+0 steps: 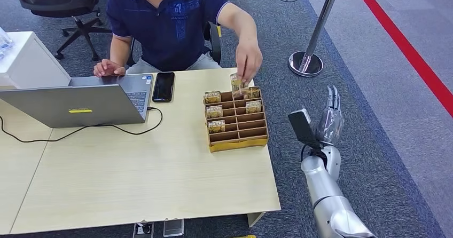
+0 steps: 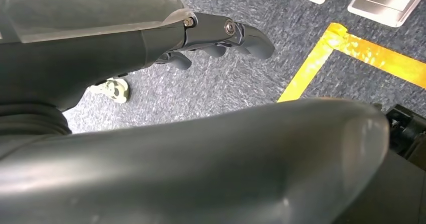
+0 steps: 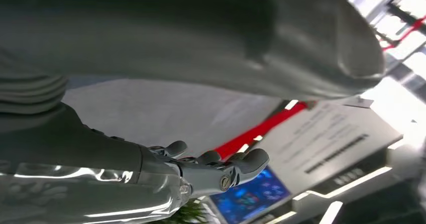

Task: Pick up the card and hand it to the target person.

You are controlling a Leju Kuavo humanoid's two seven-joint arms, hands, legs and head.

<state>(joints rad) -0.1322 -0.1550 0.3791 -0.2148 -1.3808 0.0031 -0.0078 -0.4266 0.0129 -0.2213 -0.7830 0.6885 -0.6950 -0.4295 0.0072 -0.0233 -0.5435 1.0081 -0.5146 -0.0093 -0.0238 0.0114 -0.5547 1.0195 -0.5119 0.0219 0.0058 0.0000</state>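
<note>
A brown cardboard organizer (image 1: 235,136) with several compartments stands on the table's right part, with small cards (image 1: 213,111) upright in it. The seated person's hand (image 1: 248,59) pinches one card (image 1: 235,81) just above the organizer's far row. My right hand (image 1: 328,118) is raised beside the table's right edge, to the right of the organizer, fingers pointing up and apart with nothing in them. In the right wrist view the same hand (image 3: 211,169) is covered in clear plastic. My left hand (image 2: 221,38) hangs over the carpet, fingers loosely bent, holding nothing.
An open laptop (image 1: 80,102) with a black cable and a black phone (image 1: 163,86) lie on the table's far left. A white cabinet (image 1: 26,59) stands at the left. A stanchion base (image 1: 305,63) and a red floor line (image 1: 406,46) are at the right. Yellow tape (image 2: 351,48) marks the carpet.
</note>
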